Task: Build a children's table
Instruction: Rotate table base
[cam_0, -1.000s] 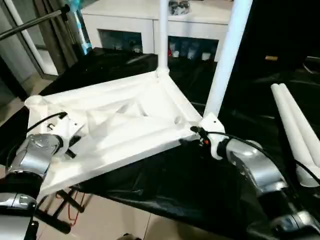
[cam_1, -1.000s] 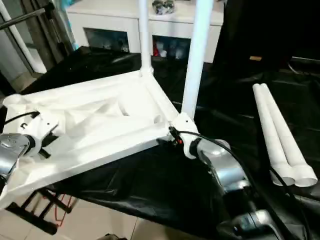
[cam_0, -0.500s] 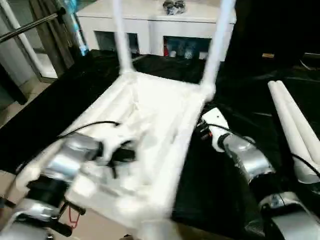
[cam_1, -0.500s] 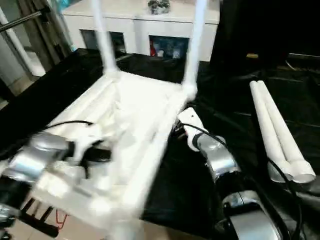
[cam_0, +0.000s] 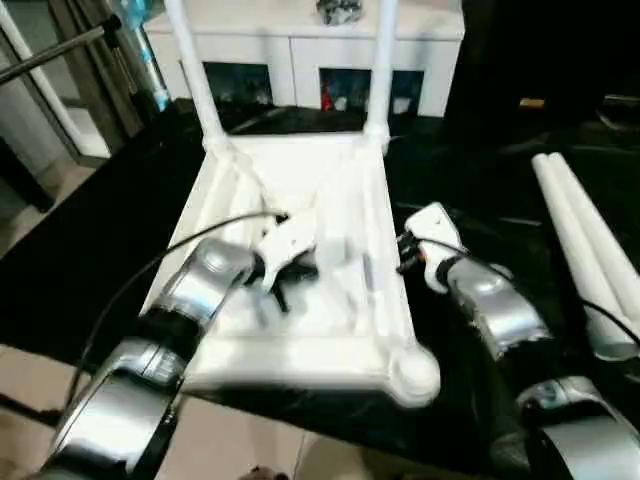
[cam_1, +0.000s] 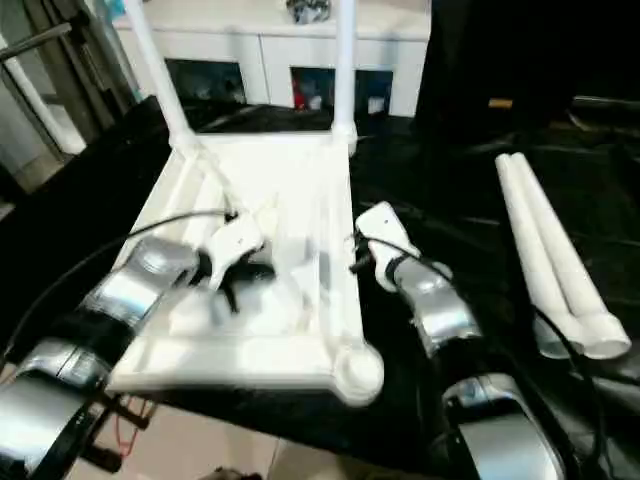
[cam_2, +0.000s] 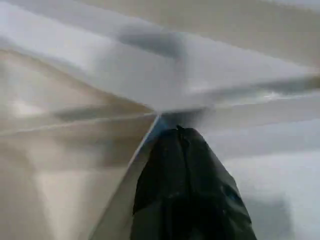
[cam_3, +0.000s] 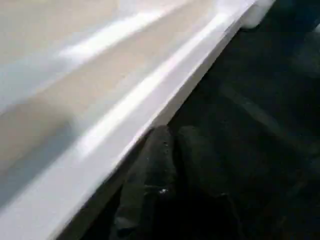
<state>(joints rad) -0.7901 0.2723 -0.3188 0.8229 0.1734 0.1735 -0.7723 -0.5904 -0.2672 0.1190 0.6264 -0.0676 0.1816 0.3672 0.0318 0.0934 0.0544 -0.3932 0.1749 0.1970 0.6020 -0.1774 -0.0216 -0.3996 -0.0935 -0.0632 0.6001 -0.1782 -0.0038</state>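
Observation:
The white tabletop (cam_0: 300, 366) lies upside down on the black-covered table, its ribbed underside facing up. Two white legs (cam_0: 192, 80) (cam_0: 384, 70) stand upright in its far corner sockets. The near right socket (cam_0: 413, 372) holds nothing. Two loose legs (cam_0: 585, 260) lie side by side at the right. My left gripper (cam_0: 290, 275) is shut, its tip (cam_2: 178, 132) against a rib in the middle of the underside. My right gripper (cam_0: 403, 255) sits just outside the tabletop's right rim. Its fingers (cam_3: 160, 150) are closed together over the black cloth, with nothing between them.
A white cabinet (cam_0: 300, 40) with glass doors stands behind the table. A metal stand (cam_0: 50, 55) rises at the far left. Tiled floor shows past the table's near edge. Black cloth lies open between the tabletop and the loose legs.
The tabletop has swung round, so its two legs now stand at the far side. My left arm has moved onto the middle of the underside. The right gripper has closed beside the rim.

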